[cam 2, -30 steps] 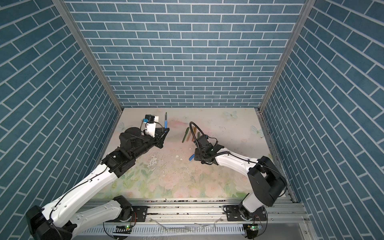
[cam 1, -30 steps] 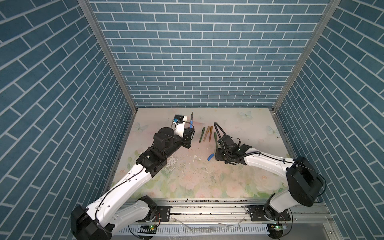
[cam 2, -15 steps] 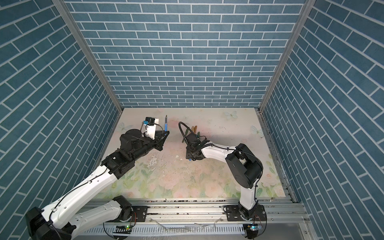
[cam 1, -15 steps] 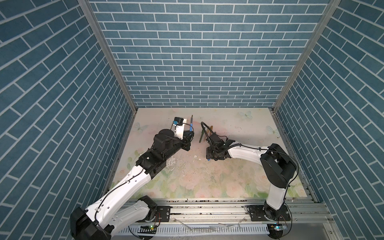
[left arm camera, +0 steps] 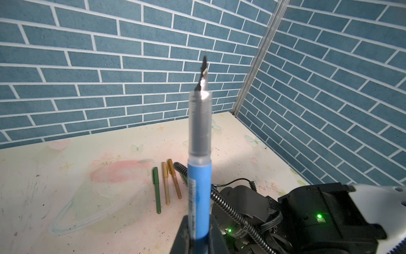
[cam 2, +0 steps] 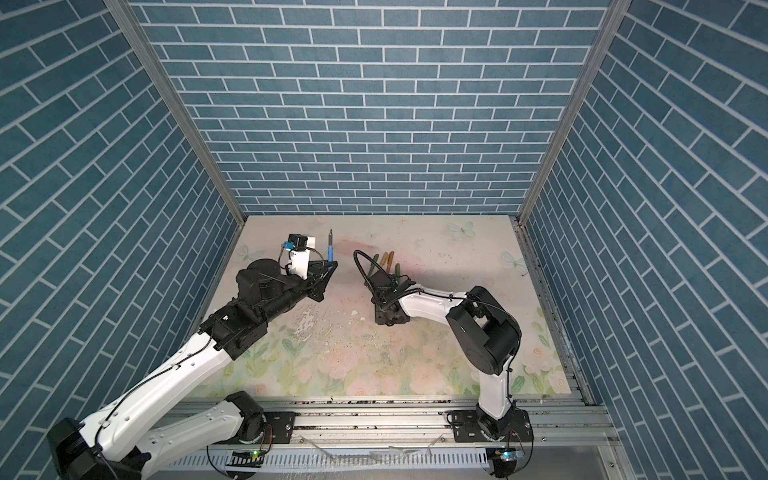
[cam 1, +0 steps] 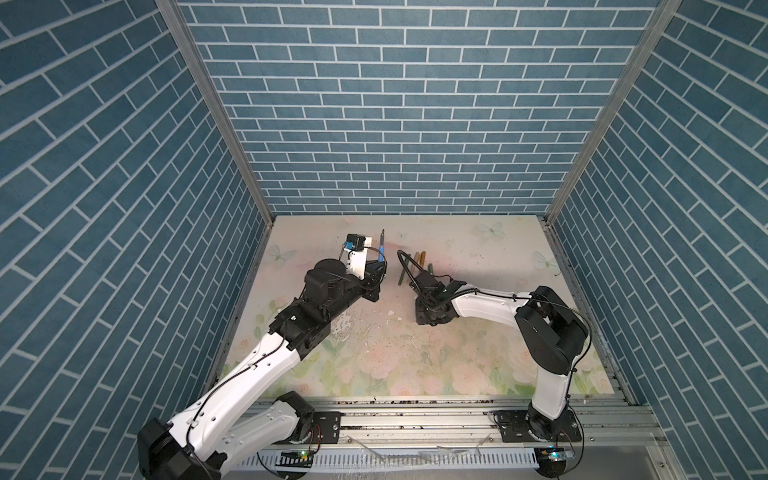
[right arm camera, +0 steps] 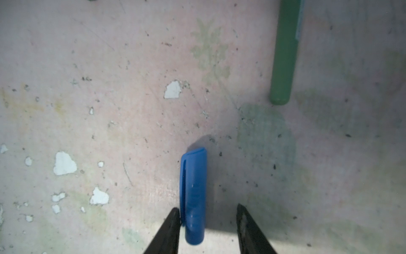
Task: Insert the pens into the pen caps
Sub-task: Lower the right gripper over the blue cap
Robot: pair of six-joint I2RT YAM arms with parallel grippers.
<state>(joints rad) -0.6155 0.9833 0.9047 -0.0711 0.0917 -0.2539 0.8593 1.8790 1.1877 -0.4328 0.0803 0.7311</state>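
My left gripper (left arm camera: 198, 233) is shut on the blue pen (left arm camera: 199, 193) and holds it upright, dark tip up; both top views show this pen (cam 1: 381, 249) (cam 2: 331, 248). My right gripper (right arm camera: 207, 209) points down at the mat, open, with the blue pen cap (right arm camera: 194, 187) lying between its fingers. One finger (right arm camera: 173, 220) touches the cap and the other stands apart from it. In both top views the right gripper's body (cam 1: 432, 309) (cam 2: 390, 309) hides the cap.
A green pen (left arm camera: 156, 191), a tan pen (left arm camera: 165, 184) and an orange-brown pen (left arm camera: 174, 179) lie side by side on the floral mat (cam 1: 374, 353) behind the right gripper. The end of another green pen (right arm camera: 283, 66) lies just beyond the cap. Brick walls close in three sides.
The right arm has swung left towards the middle and its gripper now stands over the blue cap, which lay in the open beside it before. The left arm has not moved.
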